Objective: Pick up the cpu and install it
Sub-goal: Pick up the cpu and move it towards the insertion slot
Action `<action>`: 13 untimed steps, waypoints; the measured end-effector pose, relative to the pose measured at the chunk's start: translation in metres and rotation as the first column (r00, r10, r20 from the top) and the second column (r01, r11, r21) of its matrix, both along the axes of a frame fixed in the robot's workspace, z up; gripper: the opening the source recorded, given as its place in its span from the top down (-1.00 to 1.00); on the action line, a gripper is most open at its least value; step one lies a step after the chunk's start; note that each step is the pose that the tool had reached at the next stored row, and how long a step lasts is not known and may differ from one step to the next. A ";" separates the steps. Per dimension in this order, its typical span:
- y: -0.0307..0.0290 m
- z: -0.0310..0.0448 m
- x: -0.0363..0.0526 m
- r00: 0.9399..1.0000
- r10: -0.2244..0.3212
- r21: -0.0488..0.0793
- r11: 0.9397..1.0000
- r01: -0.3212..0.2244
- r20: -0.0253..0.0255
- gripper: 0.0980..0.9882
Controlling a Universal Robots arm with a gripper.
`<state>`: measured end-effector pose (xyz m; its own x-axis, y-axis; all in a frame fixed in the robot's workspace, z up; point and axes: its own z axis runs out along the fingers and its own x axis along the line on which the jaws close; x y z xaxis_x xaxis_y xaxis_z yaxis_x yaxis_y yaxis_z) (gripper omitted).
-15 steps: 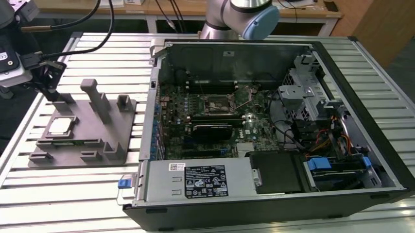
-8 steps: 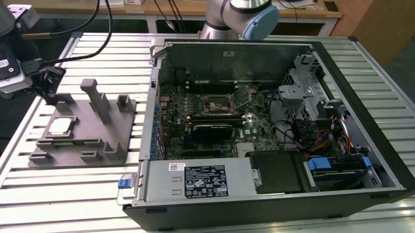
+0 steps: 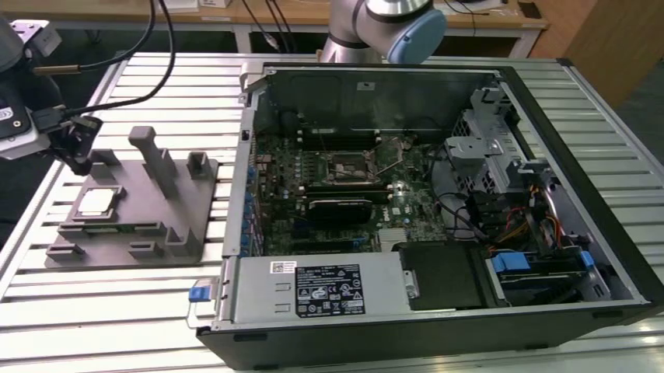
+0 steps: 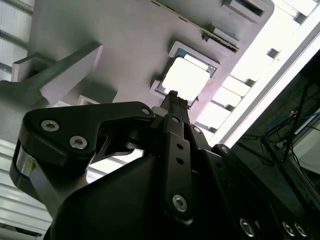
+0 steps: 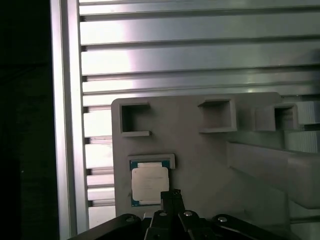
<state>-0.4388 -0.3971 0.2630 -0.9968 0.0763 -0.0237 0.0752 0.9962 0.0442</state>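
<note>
The cpu is a small silvery square chip lying flat in a recess of the grey fixture, at the exterior view's left. Both wrist views show the cpu just beyond the fingertips. My gripper hangs above the fixture's far left corner, a little above and beside the chip and apart from it. In both wrist views the gripper has its black fingers drawn together to a narrow tip, with nothing between them.
An open computer case lies to the exterior view's right, motherboard up. Its empty socket sits mid-board with the lever raised. The fixture's upright posts stand between chip and case. The slatted metal table ends at an edge on the left.
</note>
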 end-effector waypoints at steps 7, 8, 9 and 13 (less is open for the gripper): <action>-0.0001 -0.0123 -0.0040 1.000 0.000 -0.002 1.000 0.000 -0.001 0.98; 0.0000 -0.0139 -0.0042 1.000 0.000 -0.002 1.000 0.000 -0.001 0.98; -0.0001 -0.0153 -0.0044 1.000 0.000 -0.002 1.000 0.000 -0.001 0.98; -0.0001 -0.0210 -0.0051 1.000 0.000 -0.002 1.000 0.000 -0.002 0.98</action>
